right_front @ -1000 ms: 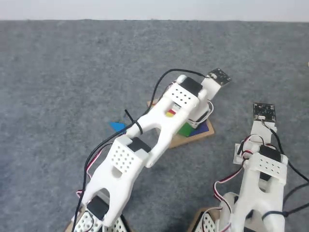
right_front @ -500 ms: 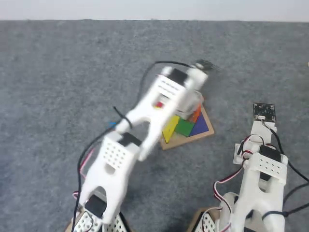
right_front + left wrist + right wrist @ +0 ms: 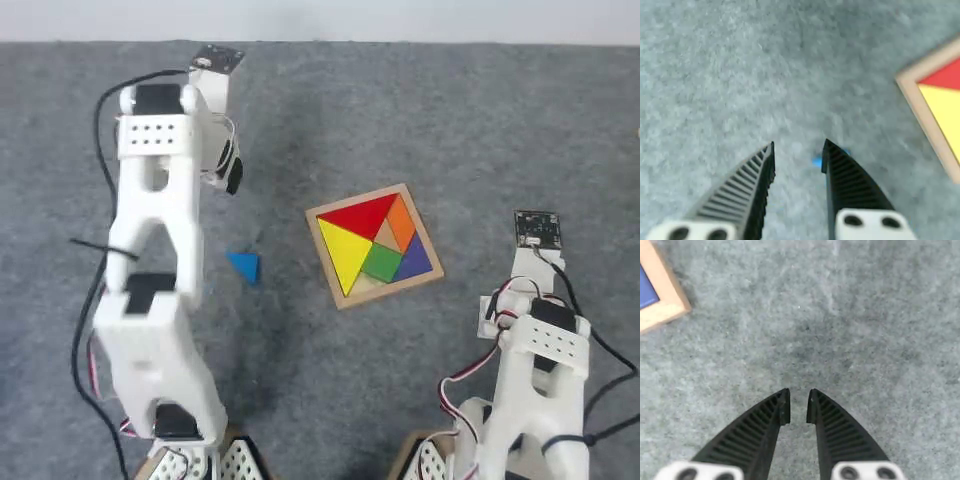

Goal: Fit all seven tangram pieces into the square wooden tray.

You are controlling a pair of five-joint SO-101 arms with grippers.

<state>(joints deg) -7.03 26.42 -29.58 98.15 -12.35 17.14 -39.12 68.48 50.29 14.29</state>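
The square wooden tray lies mid-table, holding red, yellow, orange, green and indigo pieces, with a bare patch between them. A small blue triangle lies on the carpet left of the tray. My left gripper hangs left of the tray, almost over the blue triangle. In the left wrist view it is open and empty; a bit of the blue triangle peeks past one finger and the tray's corner shows. My right gripper is over bare carpet, fingertips a narrow gap apart, near a tray corner.
Grey carpet covers the table. The right arm stands at the near right, a little off the tray's right corner. The left arm stretches along the left side. The table's far edge runs along the top.
The left arm has swung from above the tray to the left, uncovering the tray and its pieces. The right arm has stayed where it was.
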